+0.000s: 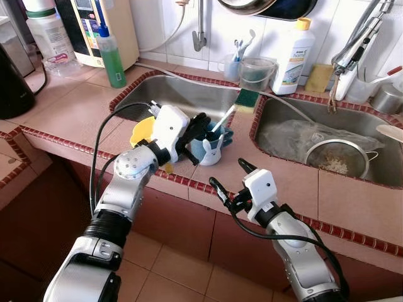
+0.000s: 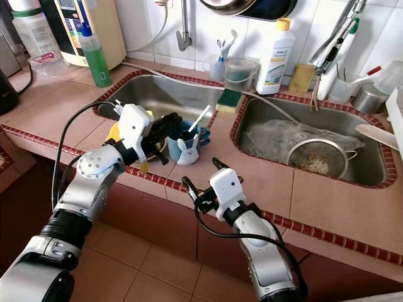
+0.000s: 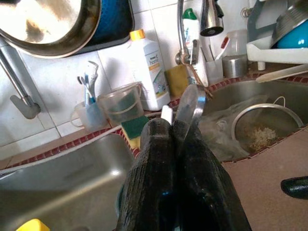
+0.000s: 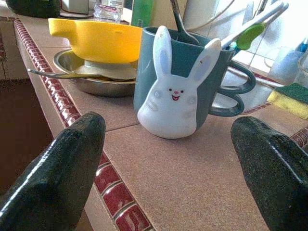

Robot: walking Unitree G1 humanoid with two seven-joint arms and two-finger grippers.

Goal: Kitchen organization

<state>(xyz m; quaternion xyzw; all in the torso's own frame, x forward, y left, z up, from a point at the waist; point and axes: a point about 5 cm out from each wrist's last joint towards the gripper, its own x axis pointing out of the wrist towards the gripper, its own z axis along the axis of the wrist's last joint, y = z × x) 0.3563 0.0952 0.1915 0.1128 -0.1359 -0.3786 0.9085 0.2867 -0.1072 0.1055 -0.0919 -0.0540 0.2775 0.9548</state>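
A blue mug with a white bunny face [image 4: 183, 77] stands on the tiled counter between the two sinks. A metal spoon [image 3: 190, 103] and a white utensil with a green band [image 4: 250, 33] stick out of it. My left gripper [image 1: 203, 124] hovers over the mug's mouth, its fingers [image 3: 192, 159] shut on the spoon. My right gripper [image 1: 228, 175] is open at the counter's front edge, facing the bunny from a short way off. A yellow bowl [image 4: 96, 41] on a metal plate [image 4: 91, 82] sits just left of the mug.
The left basin [image 1: 182, 94] lies behind the mug. The right basin [image 1: 296, 113] holds a metal strainer [image 1: 337, 157]. A green sponge [image 1: 247, 99] rests on the divider. A green soap bottle [image 1: 112, 56] and a white detergent bottle [image 1: 295, 56] stand at the back.
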